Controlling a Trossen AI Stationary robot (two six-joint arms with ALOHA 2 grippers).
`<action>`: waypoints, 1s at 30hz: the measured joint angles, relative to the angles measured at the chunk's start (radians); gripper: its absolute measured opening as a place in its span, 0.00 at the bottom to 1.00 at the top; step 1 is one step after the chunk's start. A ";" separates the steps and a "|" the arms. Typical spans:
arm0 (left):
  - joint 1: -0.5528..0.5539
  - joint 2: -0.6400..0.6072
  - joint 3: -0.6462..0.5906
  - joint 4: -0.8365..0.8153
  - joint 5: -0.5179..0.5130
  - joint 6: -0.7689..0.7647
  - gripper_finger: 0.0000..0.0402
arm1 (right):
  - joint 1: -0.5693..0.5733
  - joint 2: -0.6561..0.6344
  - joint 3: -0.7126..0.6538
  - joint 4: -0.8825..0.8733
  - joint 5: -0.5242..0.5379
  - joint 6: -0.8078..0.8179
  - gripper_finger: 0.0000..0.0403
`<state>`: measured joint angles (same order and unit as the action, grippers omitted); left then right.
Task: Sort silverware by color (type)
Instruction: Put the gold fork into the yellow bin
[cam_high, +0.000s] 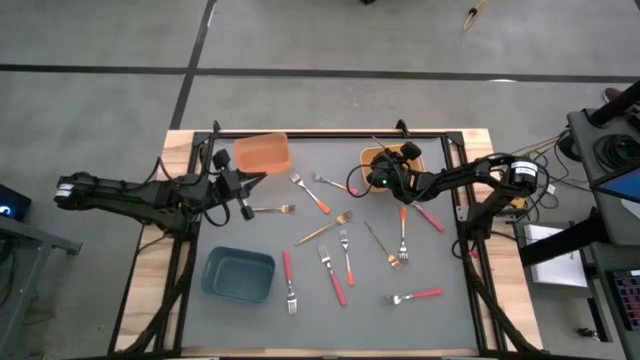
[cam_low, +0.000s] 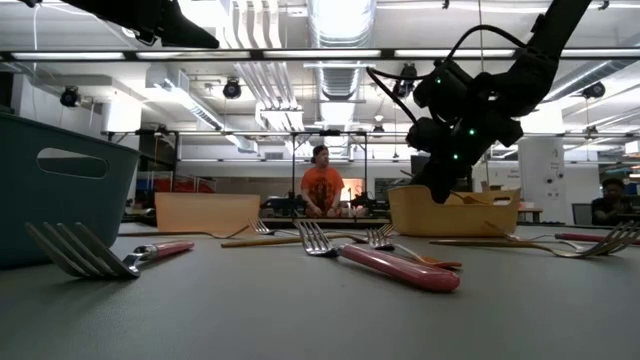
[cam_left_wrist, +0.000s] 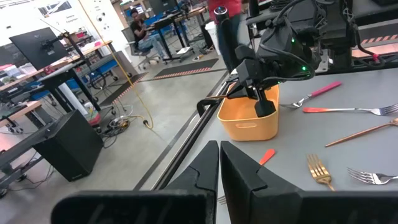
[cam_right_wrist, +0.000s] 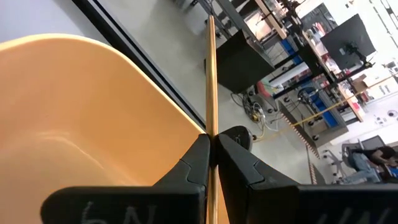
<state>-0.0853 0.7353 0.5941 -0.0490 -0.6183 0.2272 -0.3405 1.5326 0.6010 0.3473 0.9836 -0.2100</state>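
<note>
the bench (cam_high: 440, 320) has forks (cam_high: 336, 258) scattered all over it, right hand (cam_right_wrist: 212, 149) clamped on a gold fork (cam_right_wrist: 211, 74) over the yellow-orange bin (cam_high: 410, 152), left hand (cam_left_wrist: 219, 155) closed on nothing near the orange bin (cam_high: 263, 153)

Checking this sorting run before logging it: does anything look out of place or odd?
A yellow cord hangs beyond the table, away from the silverware. Otherwise, forks lie scattered on the table, and the right pincer holds a gold fork over the yellow-orange bin.
</note>
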 joint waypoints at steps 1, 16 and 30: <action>0.000 0.000 0.000 0.000 0.000 0.000 0.00 | 0.000 0.000 0.000 0.000 0.000 0.000 0.03; 0.000 0.000 0.000 0.000 0.000 0.000 0.00 | 0.000 0.000 -0.001 -0.001 -0.002 0.008 0.03; 0.000 0.000 0.000 0.000 0.000 0.000 0.00 | 0.000 0.000 -0.001 -0.001 -0.049 0.106 0.03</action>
<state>-0.0851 0.7353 0.5941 -0.0490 -0.6182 0.2272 -0.3408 1.5330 0.5999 0.3466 0.9348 -0.1043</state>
